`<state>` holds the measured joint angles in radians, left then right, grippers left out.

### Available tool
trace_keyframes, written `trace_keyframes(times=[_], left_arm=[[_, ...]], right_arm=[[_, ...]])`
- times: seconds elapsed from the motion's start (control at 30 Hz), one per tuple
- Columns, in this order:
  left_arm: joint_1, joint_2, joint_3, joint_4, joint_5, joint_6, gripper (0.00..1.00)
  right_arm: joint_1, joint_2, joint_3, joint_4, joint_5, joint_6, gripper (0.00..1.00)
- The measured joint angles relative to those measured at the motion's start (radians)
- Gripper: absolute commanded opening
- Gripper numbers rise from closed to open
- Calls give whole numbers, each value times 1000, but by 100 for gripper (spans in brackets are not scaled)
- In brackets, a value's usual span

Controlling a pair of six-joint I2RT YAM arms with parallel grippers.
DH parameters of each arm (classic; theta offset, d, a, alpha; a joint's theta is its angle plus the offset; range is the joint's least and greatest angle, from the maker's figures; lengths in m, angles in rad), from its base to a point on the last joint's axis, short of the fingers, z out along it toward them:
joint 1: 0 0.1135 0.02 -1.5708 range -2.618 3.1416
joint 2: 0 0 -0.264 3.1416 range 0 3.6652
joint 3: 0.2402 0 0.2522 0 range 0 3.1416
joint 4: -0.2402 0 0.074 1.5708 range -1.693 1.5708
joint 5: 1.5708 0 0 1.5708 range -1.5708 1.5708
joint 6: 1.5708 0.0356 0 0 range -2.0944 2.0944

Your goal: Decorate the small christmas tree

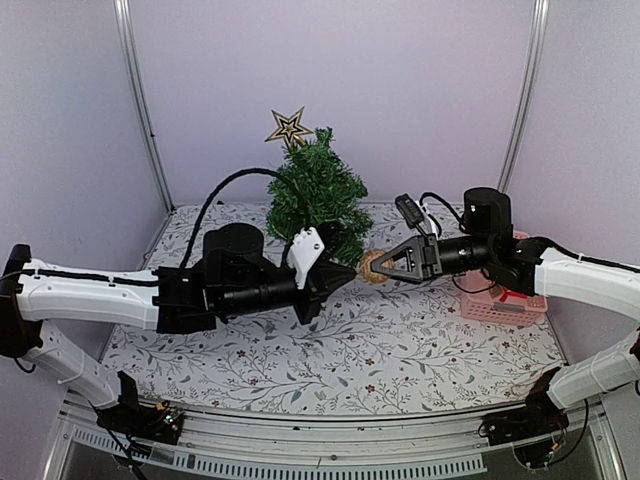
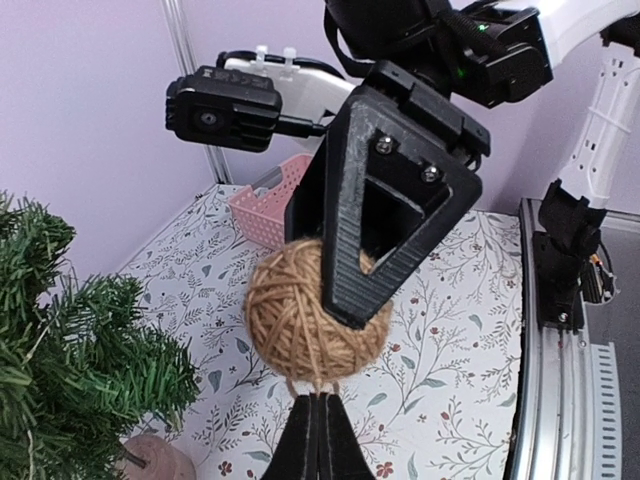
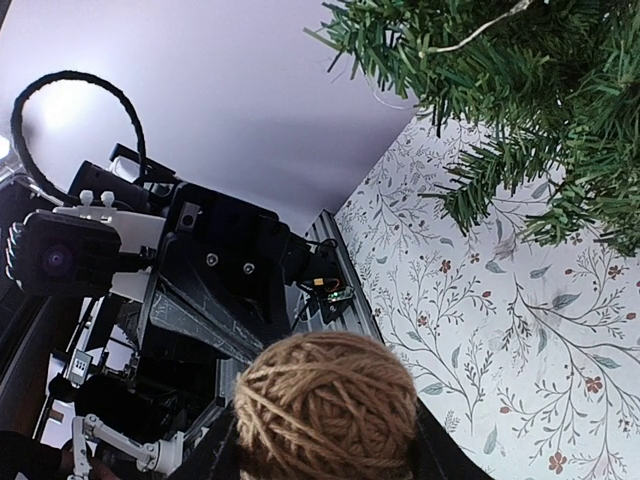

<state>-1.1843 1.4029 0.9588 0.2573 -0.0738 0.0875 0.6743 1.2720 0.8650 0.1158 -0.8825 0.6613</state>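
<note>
both arms: white moulded link shells, black joint housings. left arm (image 1: 90,290), right arm (image 1: 590,275). round black motor drum (image 1: 232,245) near the left wrist, a like one on the right.
thick cable (image 1: 225,195), black, on left arm; thin cable (image 1: 440,205), black, on right.
bases (image 1: 145,418): black blocks.
right gripper (image 1: 380,267): fingers (image 2: 385,200) matte black, open triangular frames; two silver screws (image 2: 384,146) on the near one.
left gripper (image 2: 315,440): narrow, black, ribbed edges.
right wrist camera (image 2: 222,110): black box, round lens, white bracket, white zip ties (image 2: 275,52). green led (image 2: 481,27) on housing behind it.
</note>
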Motion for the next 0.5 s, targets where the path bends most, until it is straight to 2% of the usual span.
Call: trace_keyframes(times=[0.5], left_arm=[[3,-63,-72,14,-51,-58,1]], right_arm=[[-10,-3,0,-11,13,-14,22]])
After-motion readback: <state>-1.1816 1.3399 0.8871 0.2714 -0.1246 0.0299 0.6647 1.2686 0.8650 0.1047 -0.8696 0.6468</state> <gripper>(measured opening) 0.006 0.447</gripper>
